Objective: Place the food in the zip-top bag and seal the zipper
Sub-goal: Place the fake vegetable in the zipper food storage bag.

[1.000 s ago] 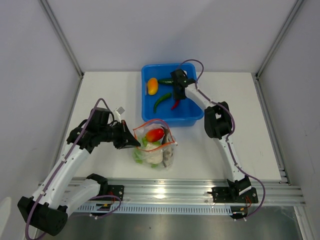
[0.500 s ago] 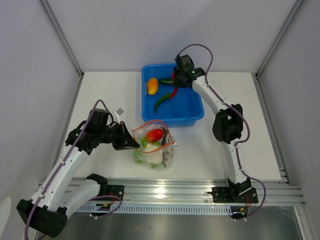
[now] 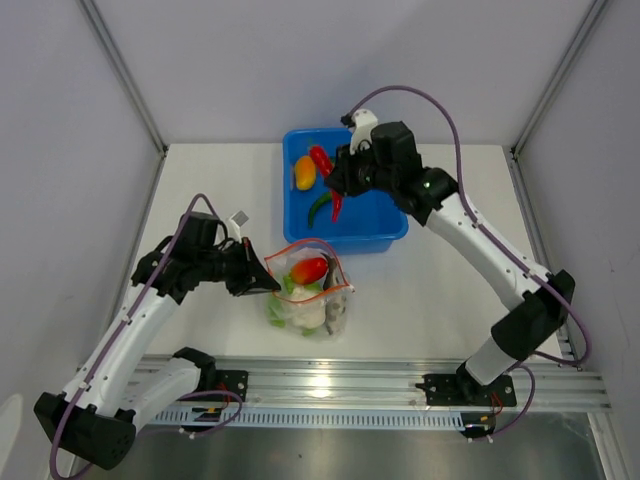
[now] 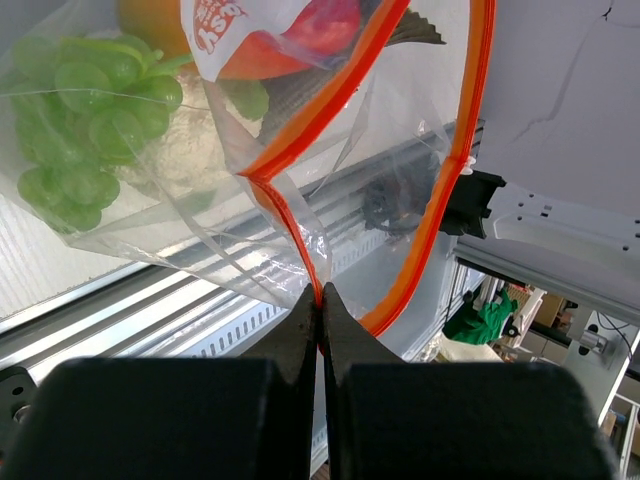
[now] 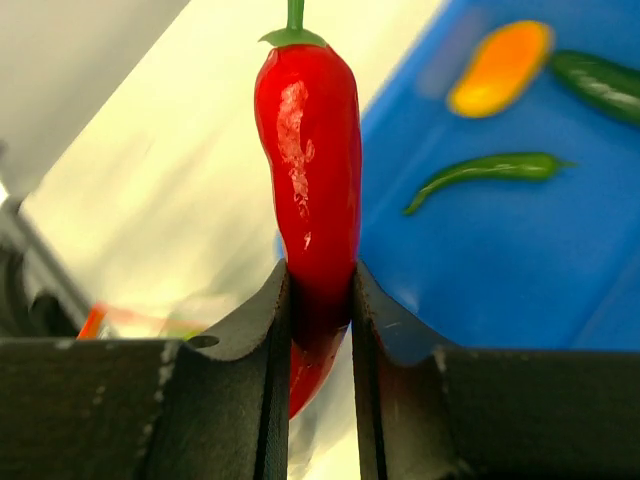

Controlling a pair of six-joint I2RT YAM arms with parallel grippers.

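Observation:
The zip-top bag [image 3: 312,298] lies on the table in front of the blue tub, its mouth held open. Inside it are a red-orange fruit [image 3: 311,268], a white cauliflower [image 3: 308,314] and green food [image 4: 78,130]. My left gripper [image 3: 266,285] is shut on the bag's mouth edge, pinching the orange zipper [image 4: 305,255] between its tips [image 4: 320,296]. My right gripper [image 5: 320,292] is shut on a red chili [image 5: 308,140], held in the air over the tub's left part [image 3: 321,161]. In the tub lie an orange-yellow mango [image 3: 304,172] and a green chili [image 3: 322,205]; a dark green cucumber [image 5: 603,85] shows in the right wrist view.
The blue tub [image 3: 388,228] stands at the back middle of the table. Grey walls with metal rails close in the left, right and back sides. A metal rail [image 3: 330,378] runs along the near edge, where both arm bases are bolted.
My right arm has lifted the red chili out of the tub and swung up and to the left. The left gripper and the bag have stayed still.

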